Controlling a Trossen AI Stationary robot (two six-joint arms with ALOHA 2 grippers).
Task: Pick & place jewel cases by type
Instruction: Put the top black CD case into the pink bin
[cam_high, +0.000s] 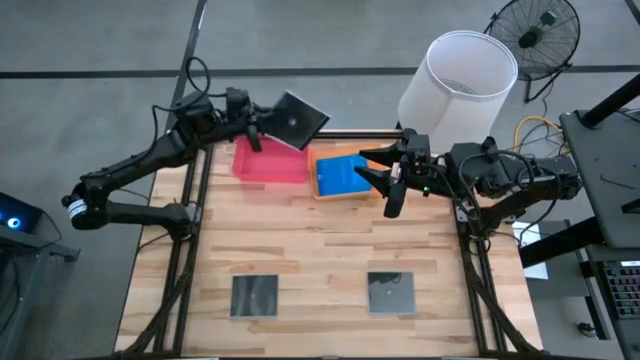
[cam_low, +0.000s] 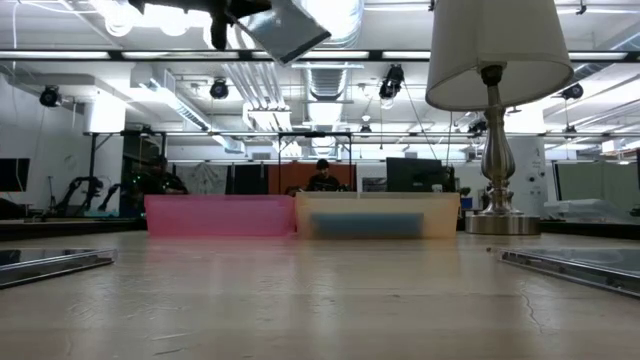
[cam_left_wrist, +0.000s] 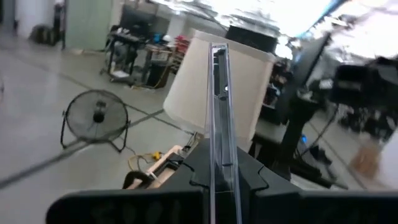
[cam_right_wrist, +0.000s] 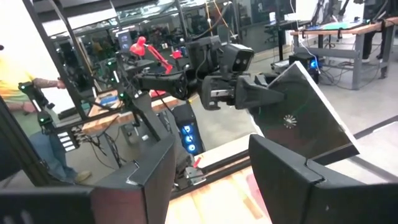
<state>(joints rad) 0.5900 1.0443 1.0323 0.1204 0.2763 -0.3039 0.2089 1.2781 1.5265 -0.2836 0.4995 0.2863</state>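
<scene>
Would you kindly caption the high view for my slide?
Left gripper holds a dark jewel case above the pink tray; right gripper hovers empty.

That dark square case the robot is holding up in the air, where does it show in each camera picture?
High view: dark case at the left gripper, above the pink tray.
Low view: top, tilted, above the pink tray.
Left wrist view: edge-on, centre.
Right wrist view: right of centre.
Shared landmark: white lampshade.

The left arm reaches toward the table's far edge, its left gripper (cam_high: 262, 128) raised high and clamped tight. The right arm stretches in from the right edge, its right gripper (cam_high: 383, 172) hanging with fingers parted, holding nothing.
</scene>
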